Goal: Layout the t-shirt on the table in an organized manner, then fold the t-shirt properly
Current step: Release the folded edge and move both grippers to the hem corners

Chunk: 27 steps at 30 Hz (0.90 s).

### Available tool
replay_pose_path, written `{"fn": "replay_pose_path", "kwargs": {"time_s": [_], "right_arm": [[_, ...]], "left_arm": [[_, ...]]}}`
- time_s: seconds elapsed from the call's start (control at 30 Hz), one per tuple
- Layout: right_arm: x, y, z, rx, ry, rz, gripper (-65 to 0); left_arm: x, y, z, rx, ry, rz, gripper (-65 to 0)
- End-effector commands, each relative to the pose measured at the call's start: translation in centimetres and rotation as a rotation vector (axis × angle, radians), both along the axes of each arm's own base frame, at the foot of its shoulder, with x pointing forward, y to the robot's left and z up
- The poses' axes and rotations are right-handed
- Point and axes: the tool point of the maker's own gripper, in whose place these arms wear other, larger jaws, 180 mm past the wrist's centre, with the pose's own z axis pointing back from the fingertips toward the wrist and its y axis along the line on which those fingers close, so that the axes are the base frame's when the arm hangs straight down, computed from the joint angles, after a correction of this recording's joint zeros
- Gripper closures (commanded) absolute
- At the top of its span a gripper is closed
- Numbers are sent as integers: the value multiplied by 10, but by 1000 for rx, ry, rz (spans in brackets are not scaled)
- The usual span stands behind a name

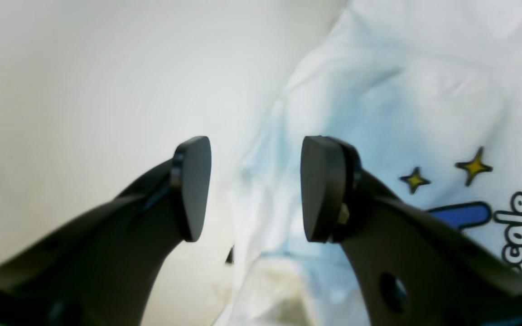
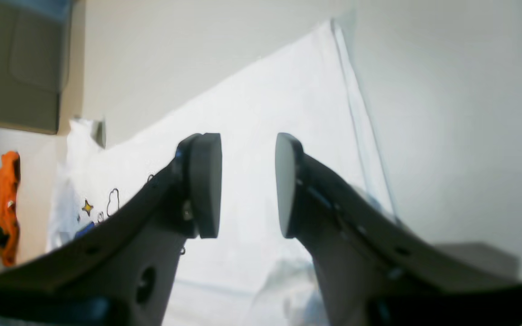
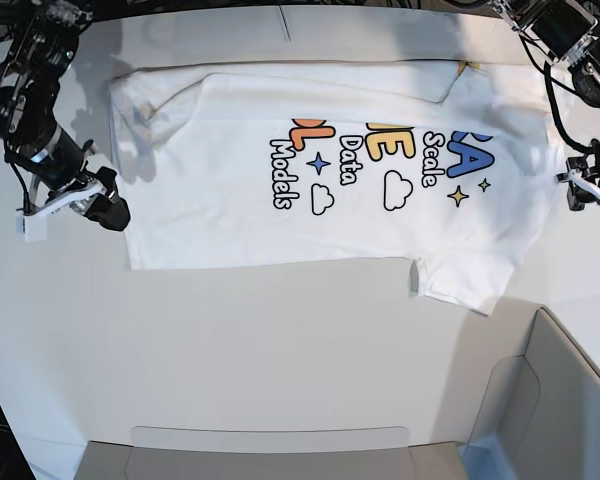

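T-shirt [image 3: 280, 170] lay flat on the white worktop [image 3: 280, 350], print side up, turned sideways in the base view: hem toward that view's left, shoulders toward its right. Body mostly smooth; the near long edge ran straight. Layout stage looked largely done. The far long side was folded over toward the middle, covering part of the print, so folding had already begun.

Leftover untidiness: the far edge at the hem corner showed a small rumple, and the shoulder area under the left arm looked puckered in the left wrist view. The near sleeve [image 3: 460, 285] lay out flat, angled off the body. The far sleeve and the collar were hard to make out.

Grey bin [image 3: 540, 400] sat at the near corner, apart from the shirt.

Right fingers [image 2: 248, 185] stood apart with nothing between them, poised over the hem end, at the hem edge in the base view. Left fingers [image 1: 255, 189] also stood apart and empty, over the shoulder-side edge where cloth met bare worktop. Neither gripped cloth.

Judgement: both arms sat at opposite ends of the shirt, placed either for a last smoothing tug or a next fold. Remaining: tidy the rumples, fold the near sleeve in, finish folding the body.
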Motion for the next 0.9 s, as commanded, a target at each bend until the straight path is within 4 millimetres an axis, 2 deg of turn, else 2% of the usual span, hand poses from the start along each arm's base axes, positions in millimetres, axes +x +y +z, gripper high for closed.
{"fn": "replay_pose_path", "kwargs": {"time_s": [0.0, 0.1, 0.2, 0.3, 0.4, 0.67, 0.73, 0.87], "right_arm": [[11, -11, 9, -27, -32, -11, -205], [22, -24, -1, -34, 4, -29, -206], [31, -36, 1, -60, 7, -44, -206], [39, -46, 0, -87, 13, -69, -206], [47, -62, -9, -108, 50, -103, -206], [82, -100, -51, -166, 155, -89, -206], [91, -100, -62, -203, 177, -75, -206], [101, -77, -73, -265, 195, 53, -206]], "left_arm": [[19, -8, 10, -3, -46, -43, -317], [37, -32, 5, -11, -29, -125, -317], [43, -41, 4, -9, -23, -158, -317], [47, -44, 6, -8, -52, -170, -317], [51, -48, 8, -7, -81, -184, -317], [45, -48, 2, -15, -66, -177, -317], [45, -48, 1, -16, -67, -175, -317], [45, -47, 2, -16, -68, -174, -316]]}}
